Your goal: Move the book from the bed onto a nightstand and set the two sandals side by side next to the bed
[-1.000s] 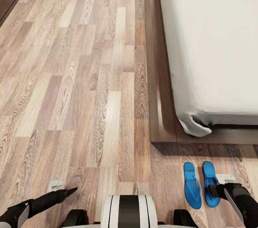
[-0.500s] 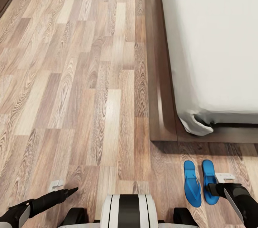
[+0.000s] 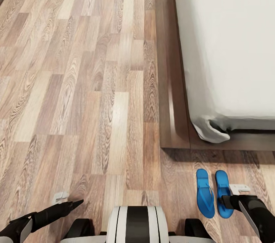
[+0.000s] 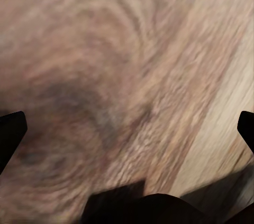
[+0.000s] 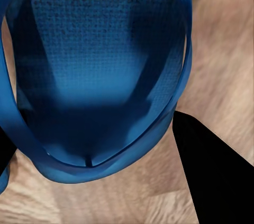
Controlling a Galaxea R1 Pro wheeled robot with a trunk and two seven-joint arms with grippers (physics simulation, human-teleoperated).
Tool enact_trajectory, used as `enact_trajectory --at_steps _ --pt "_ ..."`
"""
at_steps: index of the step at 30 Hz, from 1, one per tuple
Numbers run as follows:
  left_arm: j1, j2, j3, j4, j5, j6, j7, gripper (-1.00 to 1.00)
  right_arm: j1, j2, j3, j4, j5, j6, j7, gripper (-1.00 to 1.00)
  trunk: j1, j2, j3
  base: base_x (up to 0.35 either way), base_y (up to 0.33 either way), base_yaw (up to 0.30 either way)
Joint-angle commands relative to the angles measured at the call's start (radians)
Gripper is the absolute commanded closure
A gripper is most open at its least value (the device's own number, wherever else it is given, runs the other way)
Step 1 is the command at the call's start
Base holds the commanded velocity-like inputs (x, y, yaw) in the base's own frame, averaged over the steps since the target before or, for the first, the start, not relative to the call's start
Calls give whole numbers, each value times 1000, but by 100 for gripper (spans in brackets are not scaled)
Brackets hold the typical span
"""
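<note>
Since a second before, only my head camera had drifted; the two sandals [image 3: 214,193] stayed side by side on the floor [image 3: 95,101] at the bed's [image 3: 173,82] foot, at 5 o'clock. My right wrist view alone showed blue woven sole and strap [image 5: 95,76]. My right claw [image 3: 228,201] covered one sandal's strap; its grip I couldn't tell. My left claw [image 3: 70,204] was spread wide.

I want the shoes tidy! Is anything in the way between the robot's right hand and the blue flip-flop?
Nothing visible. The right gripper sits right over the nearer flip-flop, whose straps show close up in the right wrist view. Whether its jaws already touch it is unclear.
</note>
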Motion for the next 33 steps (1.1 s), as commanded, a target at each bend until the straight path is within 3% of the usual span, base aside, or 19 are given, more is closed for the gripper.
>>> enact_trajectory --at_steps 1,20,21,33 --pt "0 -1 9 -1 -6 10 -6 -100 0 0 -2 -1 -1 5 4 100 0 0 0 0 0 0" --pt "0 -1 9 -1 -6 10 -6 -100 0 0 -2 -2 -1 5 4 100 0 0 0 0 0 0" --pt "0 -1 9 -1 -6 10 -6 -100 0 0 -2 -2 -1 5 4 -100 0 0 0 0 0 0" --pt "0 -1 9 -1 -6 10 -6 -100 0 0 -3 -2 1 5 4 -100 0 0 0 0 0 0"
